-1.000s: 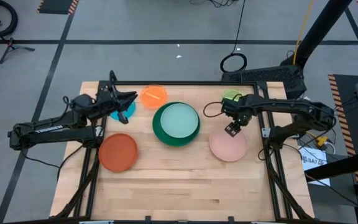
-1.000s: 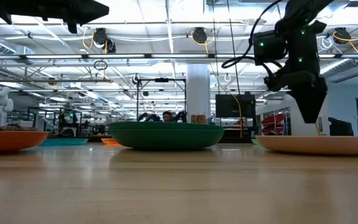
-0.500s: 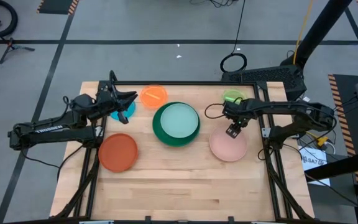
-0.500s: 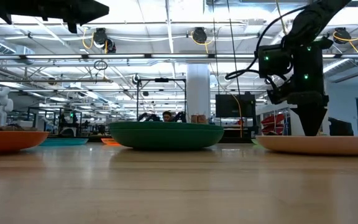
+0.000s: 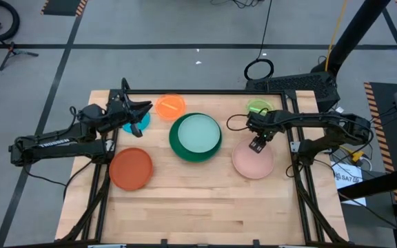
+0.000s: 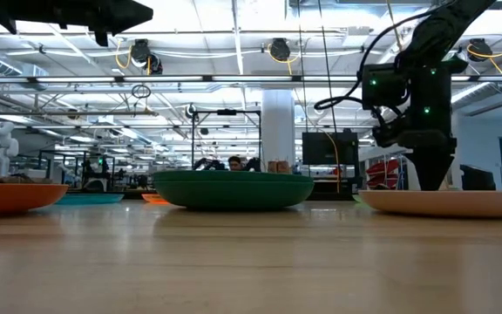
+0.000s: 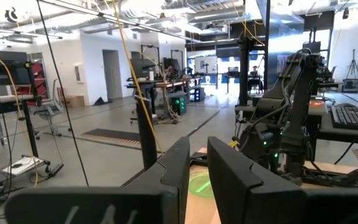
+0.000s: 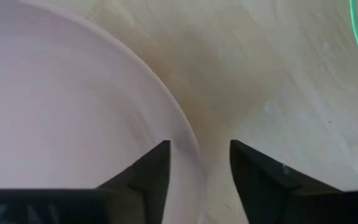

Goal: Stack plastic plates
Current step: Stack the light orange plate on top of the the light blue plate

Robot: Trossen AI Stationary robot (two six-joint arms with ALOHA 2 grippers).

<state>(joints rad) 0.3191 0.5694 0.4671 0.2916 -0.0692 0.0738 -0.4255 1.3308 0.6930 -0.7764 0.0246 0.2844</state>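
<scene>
My right gripper (image 5: pixel 257 145) points down, open, over the far rim of the pink plate (image 5: pixel 253 162). In its wrist view the fingers stand on either side of that rim (image 8: pixel 188 146), one over the plate's inside and one over the table. Whether they touch it I cannot tell. A pale mint plate (image 5: pixel 198 133) lies inside a dark green plate (image 5: pixel 178 146) at mid-table. The orange-red plate (image 5: pixel 131 168), translucent blue plate (image 5: pixel 135 125), orange plate (image 5: pixel 170 105) and lime green plate (image 5: pixel 258 106) rest flat on the wood. My left gripper (image 5: pixel 142 110) hovers slightly open above the blue plate.
The plates sit spread over the far half of the wooden table (image 5: pixel 198 207), and bare wood fills the near half. In the low view the green plate (image 6: pixel 234 188) stands between the orange-red plate (image 6: pixel 16 194) and the pink plate (image 6: pixel 447 202). A black frame runs along the table's edges.
My right gripper has come down toward the pink plate's far rim, most of the drop falling in the first half second, and has since held nearly still. Its fingers have stayed pointing down. No plate has moved.
</scene>
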